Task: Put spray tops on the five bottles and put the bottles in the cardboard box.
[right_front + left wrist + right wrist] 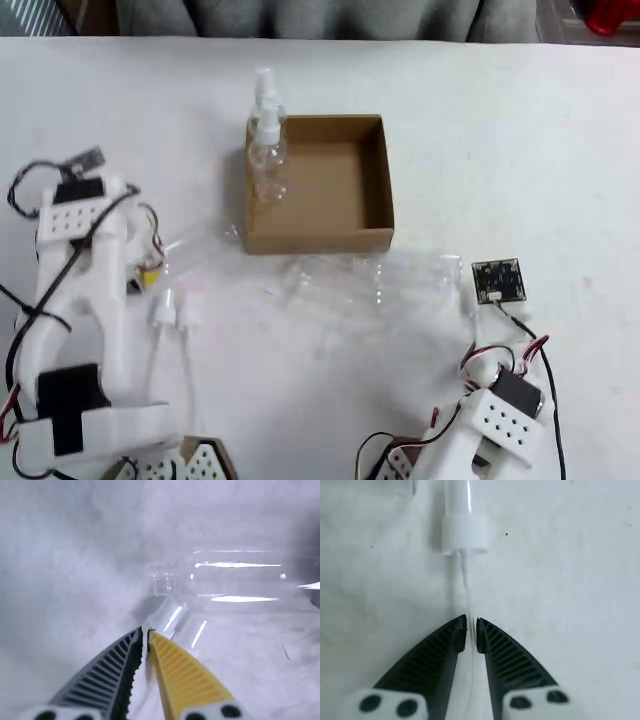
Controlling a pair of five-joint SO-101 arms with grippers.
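Note:
The cardboard box (340, 238) stands open at mid-table. Two clear bottles with spray tops (267, 150) stand upright against its left wall. Several clear bottles without tops (370, 272) lie on the table in front of the box. My left gripper (145, 630) (150, 272) is shut, and its tips touch the table just short of a lying clear bottle (165, 587). My right gripper (471, 622) is shut on the thin dip tube of a white spray top (465, 532) that lies on the table.
Two loose spray tops (175, 308) with long tubes lie beside the left arm (80, 300). The right arm (500, 420) sits at the front right, with a small circuit board (497, 280) above it. The table is white.

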